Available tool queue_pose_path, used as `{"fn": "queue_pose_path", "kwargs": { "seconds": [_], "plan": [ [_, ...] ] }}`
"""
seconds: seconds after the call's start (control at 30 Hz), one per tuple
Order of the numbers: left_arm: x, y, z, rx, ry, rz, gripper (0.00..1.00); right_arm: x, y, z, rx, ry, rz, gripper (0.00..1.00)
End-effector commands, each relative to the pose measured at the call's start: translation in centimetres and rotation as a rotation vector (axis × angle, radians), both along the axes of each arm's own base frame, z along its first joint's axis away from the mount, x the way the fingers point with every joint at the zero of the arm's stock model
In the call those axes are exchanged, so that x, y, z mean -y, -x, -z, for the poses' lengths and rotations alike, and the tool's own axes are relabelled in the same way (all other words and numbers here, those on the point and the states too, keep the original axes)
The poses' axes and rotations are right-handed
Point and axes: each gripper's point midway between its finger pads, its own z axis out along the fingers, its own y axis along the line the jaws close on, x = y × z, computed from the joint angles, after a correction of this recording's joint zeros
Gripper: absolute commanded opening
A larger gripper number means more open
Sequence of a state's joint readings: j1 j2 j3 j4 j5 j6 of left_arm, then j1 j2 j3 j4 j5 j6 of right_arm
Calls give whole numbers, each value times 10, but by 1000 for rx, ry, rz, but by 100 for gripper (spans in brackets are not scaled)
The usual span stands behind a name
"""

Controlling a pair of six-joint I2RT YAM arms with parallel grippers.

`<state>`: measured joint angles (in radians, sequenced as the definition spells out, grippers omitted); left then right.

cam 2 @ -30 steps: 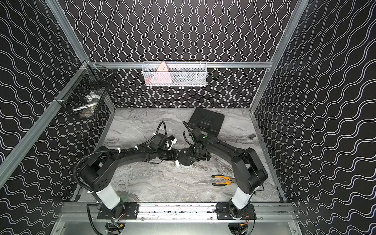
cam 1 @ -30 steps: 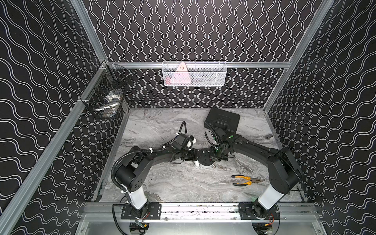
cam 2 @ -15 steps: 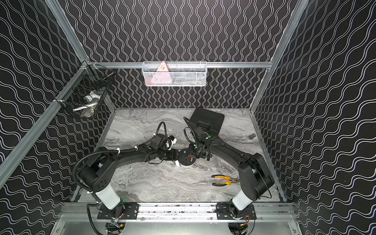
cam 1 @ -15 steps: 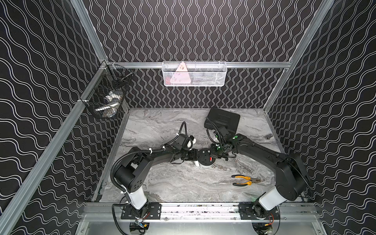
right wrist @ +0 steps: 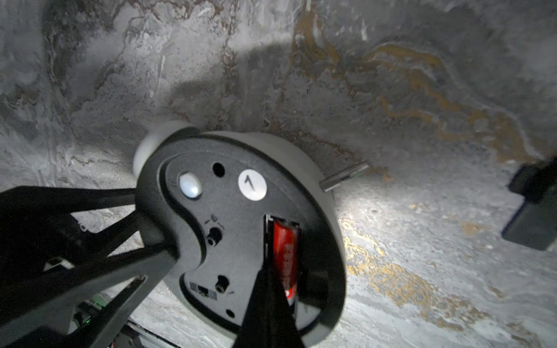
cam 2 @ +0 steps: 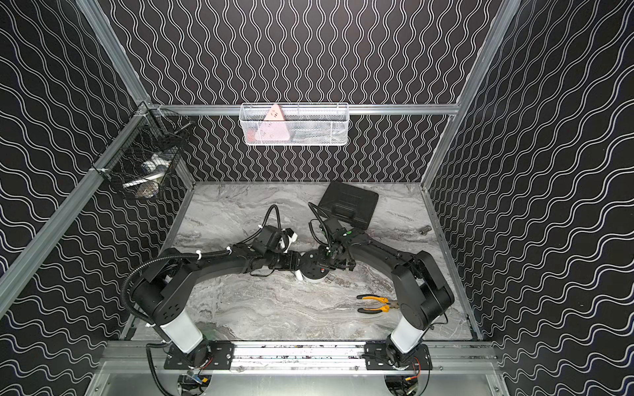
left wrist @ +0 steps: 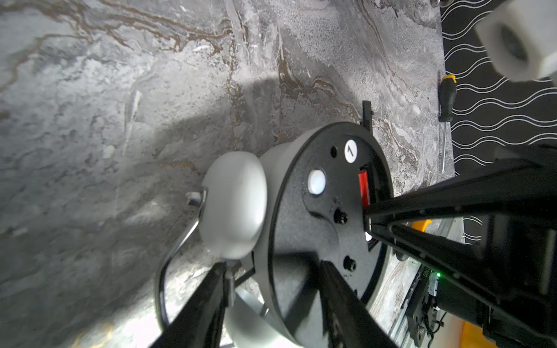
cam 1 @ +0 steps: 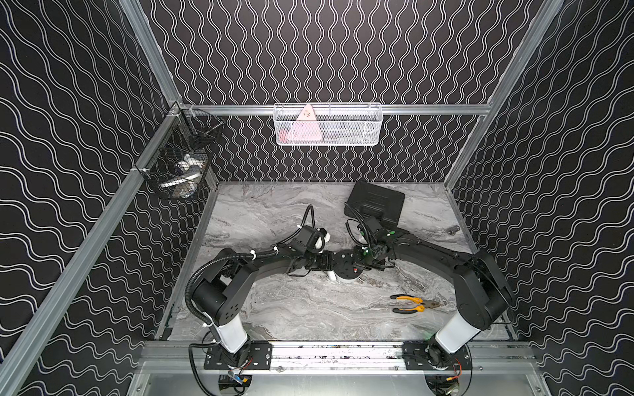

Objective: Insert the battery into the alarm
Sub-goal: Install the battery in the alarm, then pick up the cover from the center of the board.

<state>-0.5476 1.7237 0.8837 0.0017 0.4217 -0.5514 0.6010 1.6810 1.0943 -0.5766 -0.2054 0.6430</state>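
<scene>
Red, light and slick, the battery (right wrist: 284, 253) lies in the back slot of the alarm (right wrist: 229, 211) on the worktop (right wrist: 422, 90); we judge our pressed-together right fingers (right wrist: 265, 307) should press its end, while left fingers (left wrist: 334, 289) pinch the alarm's stiff rim.

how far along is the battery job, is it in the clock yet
Done: the red battery already sits in the black back of the alarm. In hand: the left claw clamps the alarm's rim, face down on the table, while the shut right claw rests its tip on the battery's end. Left: likely a last push to seat it; whether it sits fully flat I cannot tell.
</scene>
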Motion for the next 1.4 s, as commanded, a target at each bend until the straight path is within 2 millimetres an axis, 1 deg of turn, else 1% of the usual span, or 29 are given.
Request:
{"fn": "queue_pose_path", "kwargs": {
  "seconds": [0.0,0.07,0.13,0.17,0.2,0.27,0.33,0.43,0.47,0.53,0.6,0.7,0.8,0.9,1.03,1.13,1.37],
  "plan": [
    [-53,34,48,-151,-286,-50,51,-1,0,1,11,-4,-10,2],
    [-53,33,47,-147,-284,-52,53,-6,-4,-17,61,-51,-14,5],
    [-50,31,43,-140,-270,-54,59,-5,-10,-39,139,-84,5,13],
    [-49,29,40,-136,-262,-57,62,-1,-14,-52,196,-92,27,18],
    [-47,28,38,-133,-256,-57,65,6,-18,-59,234,-86,56,20],
    [-43,24,30,-119,-238,-58,70,33,-28,-68,295,-52,143,25],
    [-38,20,21,-109,-207,-58,74,64,-35,-66,306,-2,229,27],
    [-28,12,4,-90,-152,-63,78,110,-41,-55,271,118,310,28],
    [-23,9,-3,-81,-129,-59,80,119,-42,-50,256,152,317,29],
    [-18,4,-14,-67,-101,-59,87,131,-44,-40,228,199,317,30],
    [-13,-1,-27,-47,-71,-61,90,134,-46,-28,193,223,303,30],
    [-11,-8,-45,-5,-44,-73,95,131,-45,-9,121,237,273,30],
    [-13,-13,-62,41,-24,-93,96,126,-46,3,76,230,258,26],
    [-20,-16,-72,87,-25,-116,97,122,-44,15,29,230,246,20],
    [-33,-18,-72,133,-39,-153,99,114,-44,23,-7,197,239,14],
    [-40,-17,-67,128,-47,-161,99,108,-43,30,-41,174,231,13],
    [-44,-15,-63,121,-48,-164,99,107,-39,42,-73,179,227,11]
  ]
}}
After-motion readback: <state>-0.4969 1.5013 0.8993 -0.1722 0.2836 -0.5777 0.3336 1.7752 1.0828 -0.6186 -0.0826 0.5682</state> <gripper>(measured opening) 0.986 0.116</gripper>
